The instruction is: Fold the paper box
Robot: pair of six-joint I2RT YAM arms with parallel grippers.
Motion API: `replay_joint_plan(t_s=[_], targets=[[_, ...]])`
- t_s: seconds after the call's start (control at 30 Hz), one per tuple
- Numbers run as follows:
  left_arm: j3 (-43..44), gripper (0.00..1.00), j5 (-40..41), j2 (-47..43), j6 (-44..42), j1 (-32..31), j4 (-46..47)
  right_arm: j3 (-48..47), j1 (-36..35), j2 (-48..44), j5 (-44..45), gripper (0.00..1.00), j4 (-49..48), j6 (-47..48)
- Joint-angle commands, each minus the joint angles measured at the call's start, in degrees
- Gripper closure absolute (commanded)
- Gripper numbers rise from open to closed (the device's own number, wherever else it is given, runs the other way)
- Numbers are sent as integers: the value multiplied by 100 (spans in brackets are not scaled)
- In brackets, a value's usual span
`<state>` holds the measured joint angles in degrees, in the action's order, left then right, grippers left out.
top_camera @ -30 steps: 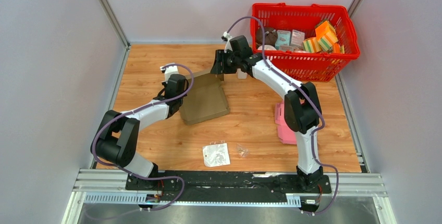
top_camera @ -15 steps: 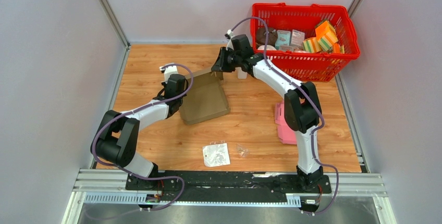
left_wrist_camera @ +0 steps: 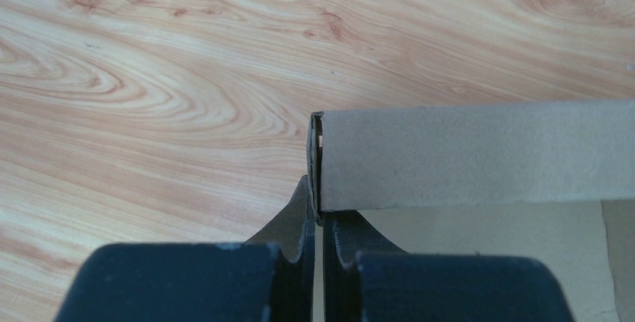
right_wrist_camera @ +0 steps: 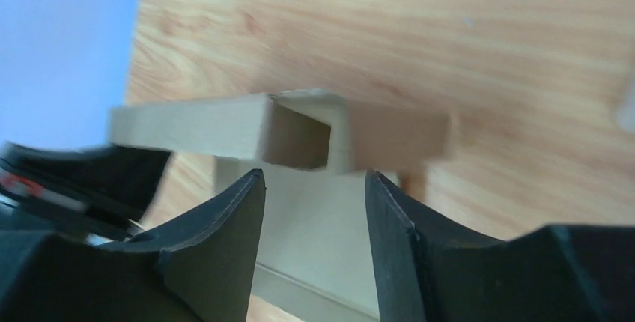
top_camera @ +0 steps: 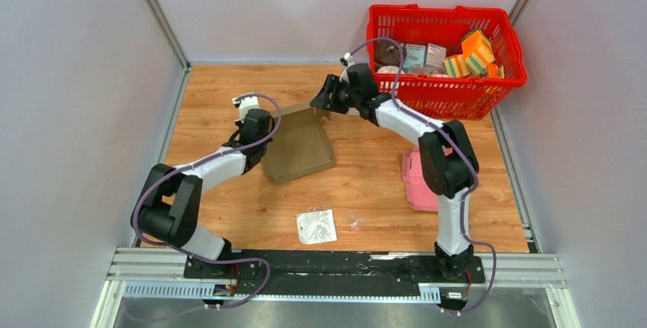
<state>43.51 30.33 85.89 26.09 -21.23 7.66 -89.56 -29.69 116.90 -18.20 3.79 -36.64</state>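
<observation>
Pinching the left wall of the box, the left gripper is clamped on the cardboard edge. The right gripper stands wide at the box's far corner; contact unclear. The box lies left of the worktop's middle, nearer its far edge.

Paper box on wooden table

red basket: far right, holds small boxes | pink pad | white packet
</observation>
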Motion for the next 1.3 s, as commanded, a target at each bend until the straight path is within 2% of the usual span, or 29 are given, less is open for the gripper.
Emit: replay_joint_plan(t_s=[0.0, 0.03, 0.2, 0.23, 0.27, 0.3, 0.47, 0.67, 0.9, 1.27], targets=[[-97, 100, -18, -239, 46, -4, -72, 1200, -335, -1125, 1273, 45, -324, 1536], [-105, 100, -18, -239, 80, -4, -80, 1326, -457, -1195, 1440, 47, -509, 1720], [-35, 100, -18, -134, 160, -4, -159, 1503, -722, -995, 2364, 74, -1064, 1722], [-35, 100, -9, -99, 195, -4, -186, 1311, -766, -802, 2434, 81, -1047, 1696], [-26, 100, -9, -90, 195, -4, -203, 1179, -783, -687, 2609, 98, -978, 1687], [-26, 100, -9, -90, 212, -4, -212, 1056, -784, -573, 2706, 100, -855, 1695], [35, 100, -9, -134, 125, -4, -274, 414, -792, 69, 2961, 100, -652, 1696], [35, 100, -71, -195, 98, -4, -309, 325, -784, 351, 3400, 100, -634, 1582], [18, 100, -62, -169, 46, -4, -327, 290, -784, 544, 3410, 100, -836, 1467], [44, 100, -106, -151, 81, -4, -327, 633, -810, 527, 2348, 100, -1618, 940]])
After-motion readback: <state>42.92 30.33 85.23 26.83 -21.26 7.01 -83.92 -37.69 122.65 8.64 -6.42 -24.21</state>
